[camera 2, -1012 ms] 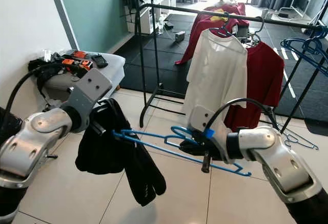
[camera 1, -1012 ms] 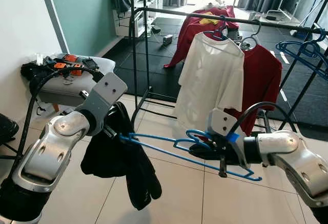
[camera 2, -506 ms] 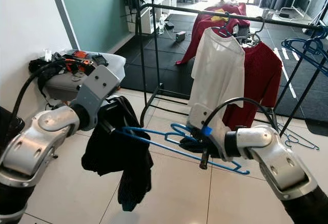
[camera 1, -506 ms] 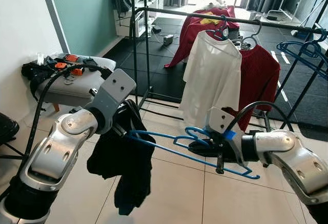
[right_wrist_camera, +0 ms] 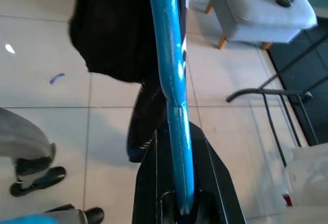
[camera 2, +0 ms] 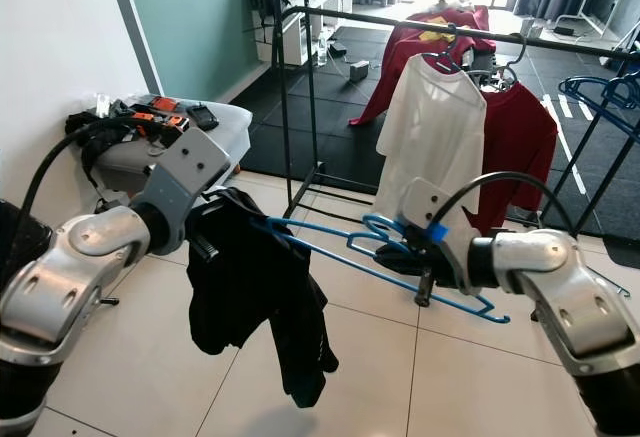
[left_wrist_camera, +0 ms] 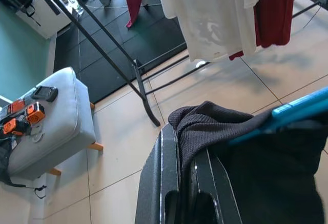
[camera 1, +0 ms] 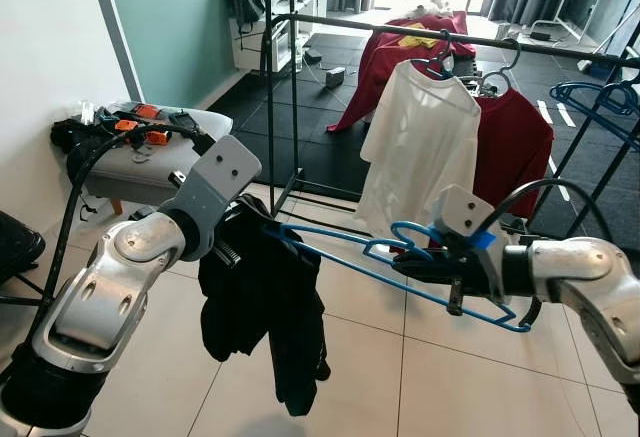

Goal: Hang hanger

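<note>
Nearest, the left gripper (left_wrist_camera: 187,183) is clenched on the collar of a black garment (camera 1: 262,312), which droops from one end of a blue hanger (camera 1: 400,272) held level above the tiled floor (camera 1: 380,397). Opposite, the right gripper (camera 1: 425,269) is clamped on the hanger near its hook end. Further back stands a black clothes rack (camera 1: 275,87) carrying a white T-shirt (camera 1: 420,147) and a red shirt (camera 1: 515,147). Beside the wall sits a grey stool (camera 1: 150,157) holding small gadgets.
</note>
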You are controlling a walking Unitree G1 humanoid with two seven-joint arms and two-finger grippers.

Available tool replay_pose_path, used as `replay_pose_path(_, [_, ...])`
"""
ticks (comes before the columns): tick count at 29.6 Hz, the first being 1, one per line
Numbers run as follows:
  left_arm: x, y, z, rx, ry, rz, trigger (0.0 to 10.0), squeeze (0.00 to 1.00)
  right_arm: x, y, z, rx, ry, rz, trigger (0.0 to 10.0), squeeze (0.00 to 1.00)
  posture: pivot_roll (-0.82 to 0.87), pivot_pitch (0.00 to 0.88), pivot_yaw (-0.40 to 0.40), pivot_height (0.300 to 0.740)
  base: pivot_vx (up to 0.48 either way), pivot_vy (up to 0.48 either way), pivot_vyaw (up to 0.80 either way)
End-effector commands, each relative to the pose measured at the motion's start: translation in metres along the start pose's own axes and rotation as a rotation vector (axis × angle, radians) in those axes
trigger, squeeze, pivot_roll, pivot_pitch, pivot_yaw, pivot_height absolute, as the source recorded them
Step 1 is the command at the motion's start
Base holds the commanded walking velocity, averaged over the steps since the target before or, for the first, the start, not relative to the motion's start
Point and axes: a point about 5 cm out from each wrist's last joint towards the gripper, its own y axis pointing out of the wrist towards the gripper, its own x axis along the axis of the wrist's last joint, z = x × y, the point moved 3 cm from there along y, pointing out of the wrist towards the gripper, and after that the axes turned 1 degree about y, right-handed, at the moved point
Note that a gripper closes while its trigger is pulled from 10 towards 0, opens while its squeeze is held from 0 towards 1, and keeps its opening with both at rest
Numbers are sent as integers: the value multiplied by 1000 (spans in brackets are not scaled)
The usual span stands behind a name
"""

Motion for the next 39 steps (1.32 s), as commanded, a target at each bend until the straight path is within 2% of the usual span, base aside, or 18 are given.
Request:
replay_pose_path(1, [1, -2, 0, -1, 31, -6, 10000, 0, 14, -5, 7, 44, -25, -69, 10000, 0, -34, 0, 12, 740, 0, 0, 0])
replay_pose_path(6, [4, -2, -2, -8, 31, -15, 10000, 0, 18, -5, 5, 37, -28, -89, 10000, 0, -35, 0, 14, 740, 0, 0, 0])
replay_pose_path(11, [15, -2, -7, -36, 10, -62, 10000, 0, 6, 3, 2, 4, -17, -35, 10000, 0, -29, 0, 14, 740, 0, 0, 0])
replay_pose_path(17, [15, -3, -7, -36, 12, -61, 10000, 0, -3, 2, -3, -27, -1, 12, 10000, 0, -29, 0, 14, 740, 0, 0, 0])
replay_pose_path(27, [17, -4, -5, -34, 14, -66, 10000, 0, -8, 4, -5, -44, 8, 32, 10000, 0, -28, 0, 15, 740, 0, 0, 0])
replay_pose_path(35, [14, -4, -4, -32, 18, -55, 10000, 0, -6, 1, -8, -58, 11, 22, 10000, 0, -29, 0, 15, 740, 0, 0, 0])
replay_pose_path(39, [11, -7, 4, -8, 28, -42, 10000, 0, -11, -12, -20, -117, 22, 46, 10000, 0, -28, 0, 16, 740, 0, 0, 0])
